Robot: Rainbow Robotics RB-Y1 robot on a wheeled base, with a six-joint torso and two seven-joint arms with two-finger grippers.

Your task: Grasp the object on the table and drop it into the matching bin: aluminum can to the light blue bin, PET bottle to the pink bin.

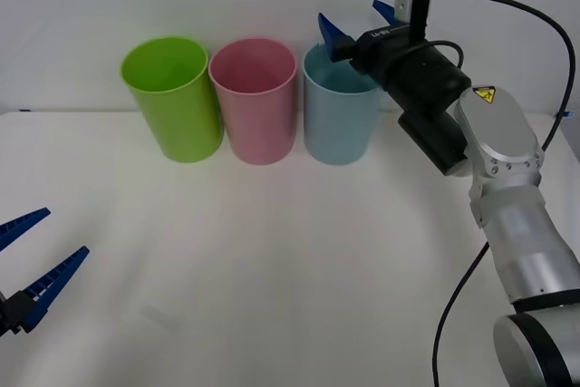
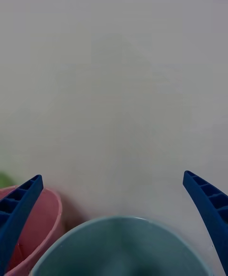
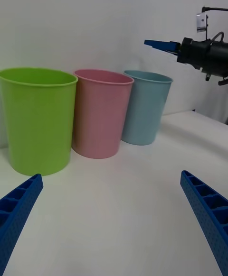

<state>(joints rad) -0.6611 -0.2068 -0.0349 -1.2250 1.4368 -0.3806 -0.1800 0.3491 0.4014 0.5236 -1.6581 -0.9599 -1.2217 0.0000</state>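
At the near left edge of the table (image 1: 272, 269), the left gripper (image 1: 32, 256) is held level, well above the tabletop, with its 2 blue ribbed fingers spread wide and nothing between them.

Along the far side stand 3 upright cups in a row, each close beside the next. Farthest left is the lime green cup (image 1: 172, 97); what can be seen of its inside from the front view is bare green wall. Next comes the pink bin (image 1: 254, 99), whose visible inner wall is likewise bare pink. Neither cup's floor is in sight, so their contents cannot be told for certain.

Right of that is the light blue bin (image 1: 339, 115). The right wrist view looks down into its mouth and shows smooth blue-grey inner wall, while the lower part of the bin lies beyond the frame. The aluminum can cannot be made out on the tabletop, in either gripper, or in the visible part of any cup.

The right gripper (image 1: 355, 26) is held just above the light blue bin's far rim, its 2 blue fingers parted wide, 1 over the rim nearest the pink bin and 1 toward the right, and it grips nothing. Its arm reaches in from the right side of the table.
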